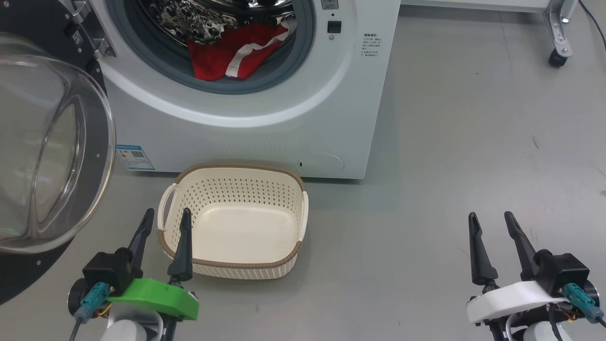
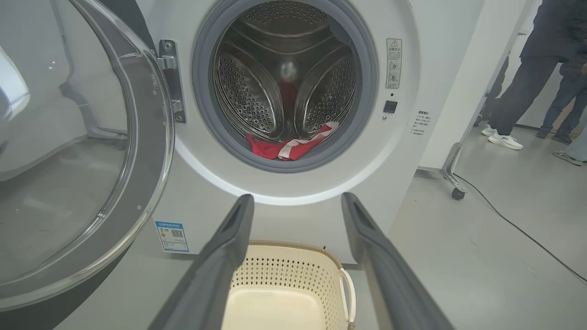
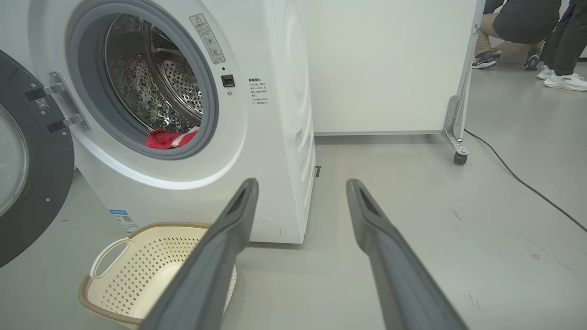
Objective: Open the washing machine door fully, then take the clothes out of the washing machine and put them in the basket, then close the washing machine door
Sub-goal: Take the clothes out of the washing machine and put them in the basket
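Observation:
The white washing machine (image 1: pixel 265 137) stands ahead with its door (image 1: pixel 52 156) swung wide open to the left, glass bowl bulging toward me. Red clothes (image 1: pixel 236 54) with white trim lie at the drum's front lip, also seen as clothes (image 2: pixel 286 146) and clothes (image 3: pixel 169 139). The cream basket (image 1: pixel 234 270) sits on the floor before the machine, with nothing in it. My left gripper (image 1: pixel 166 218) hovers open at the basket's near left edge. My right gripper (image 1: pixel 492 219) is open over bare floor far to the right. Nothing sits between either pair of fingers.
A white panel on castors (image 3: pixel 458 158) stands right of the machine, with a black cable (image 3: pixel 518 181) trailing across the grey floor. People's legs and shoes (image 2: pixel 504 137) are in the background at right. The open door (image 2: pixel 78 160) takes up the space at my left.

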